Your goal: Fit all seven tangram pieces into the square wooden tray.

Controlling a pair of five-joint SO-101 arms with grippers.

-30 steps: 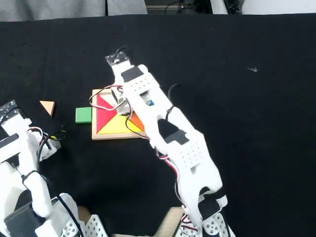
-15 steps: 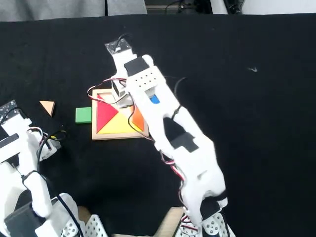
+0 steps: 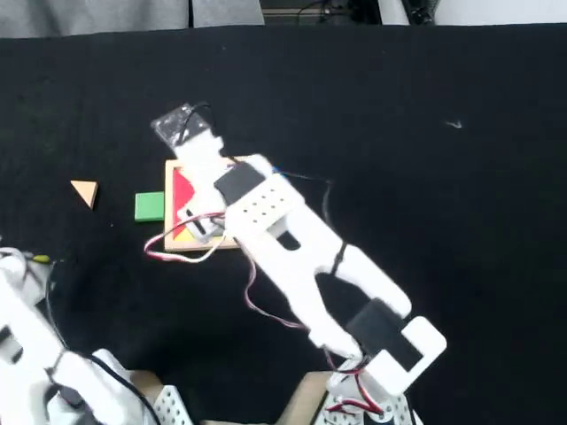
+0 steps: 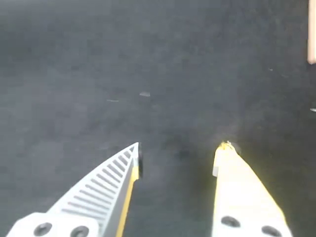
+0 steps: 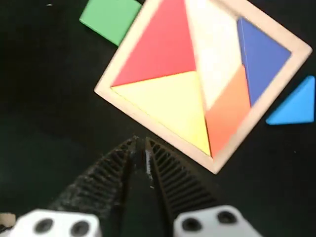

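Right gripper (image 5: 140, 148) has its fingers pressed together with nothing between them; it hangs just off the tray (image 5: 264, 101), at the edge next to the yellow triangle (image 5: 165, 106), tips apart from the rim. In the high view the right arm (image 3: 283, 239) stretches from the near edge of the table across the tray (image 3: 169, 232) and covers most of it.

In the tray: red triangle (image 5: 160, 47) and the yellow triangle share an edge; orange piece (image 5: 227, 111) beside the yellow; dark blue piece (image 5: 261, 59) against the rim past the orange. A pale patch (image 5: 212, 54) lies between red and blue; cannot tell if it is bare wood or a piece.

Outside the tray: green square (image 5: 111, 17) (image 3: 149, 206) just beside the rim on the red triangle's side, flat on the black cloth (image 3: 443, 221); light blue triangle (image 5: 296, 106) just beside the rim near the dark blue piece; peach triangle (image 3: 85, 191) farther out past the green square, well apart from the tray.

Left gripper (image 4: 180, 153) has its fingers spread apart, empty, over bare black cloth; left arm (image 3: 31, 354) sits at the near left corner, well apart from the tray.
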